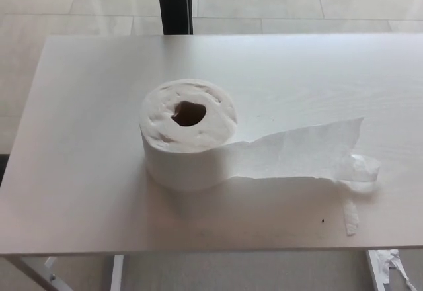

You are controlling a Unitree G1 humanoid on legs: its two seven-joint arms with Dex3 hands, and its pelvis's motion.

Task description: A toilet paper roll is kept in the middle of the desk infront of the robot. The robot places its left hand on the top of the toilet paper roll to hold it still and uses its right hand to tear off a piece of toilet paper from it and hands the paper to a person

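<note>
Neither hand is anywhere in the head view, so I can't tell whether the fingers are spread or curled, and I've got no fingers to place things against. Going by the desk instead.

Nearest the front edge of the desk (79, 225) there's a thin torn scrap (351, 218) lying flat, just in front of the ragged end of the loose paper tail (297, 152). That tail runs out from the base of the toilet paper roll (188, 135) toward the robot's right, standing on edge. The roll stands on end about mid-desk, core hole up.

Handling guess: very light and squashy, so it'll probably skid or tip if the tail gets tugged with nothing pressing on top. The tail is flimsy and already frayed; I'd pinch it mid-strip, not at the crumpled tip.

Can't make out any perforation lines. The desk's right edge is cut off, and no person shows beyond it, just floor (277, 0) and a dark post (174, 3).
</note>
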